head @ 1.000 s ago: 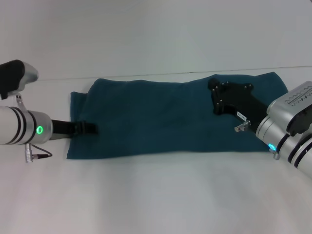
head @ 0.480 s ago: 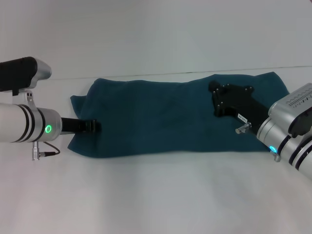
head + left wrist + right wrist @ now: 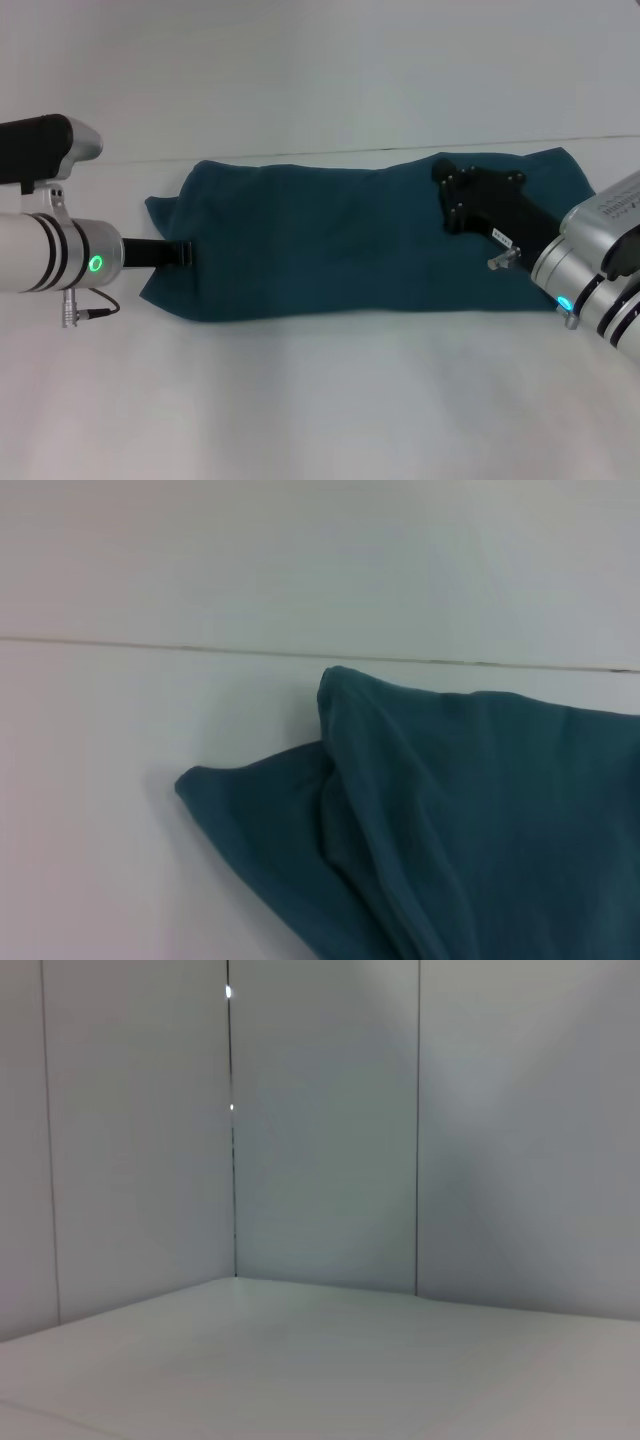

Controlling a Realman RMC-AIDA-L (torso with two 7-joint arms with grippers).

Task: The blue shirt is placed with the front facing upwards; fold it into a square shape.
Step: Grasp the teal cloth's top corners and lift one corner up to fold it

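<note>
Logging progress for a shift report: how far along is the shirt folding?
Partly done: the blue shirt already lies folded into a long band, no lettering showing. In hand: the left gripper sits at its left end, the right gripper over its right end. Left: folding the band's ends in to make a square.

The dark teal-blue cotton shirt (image 3: 330,235) lies folded into a long horizontal band across the far half of the white surface, stretching from left to right. Its near edge runs fairly straight, while the far edge rises toward the right. At the left end a layered fold leaves a pointed corner sticking out (image 3: 250,800).
</note>
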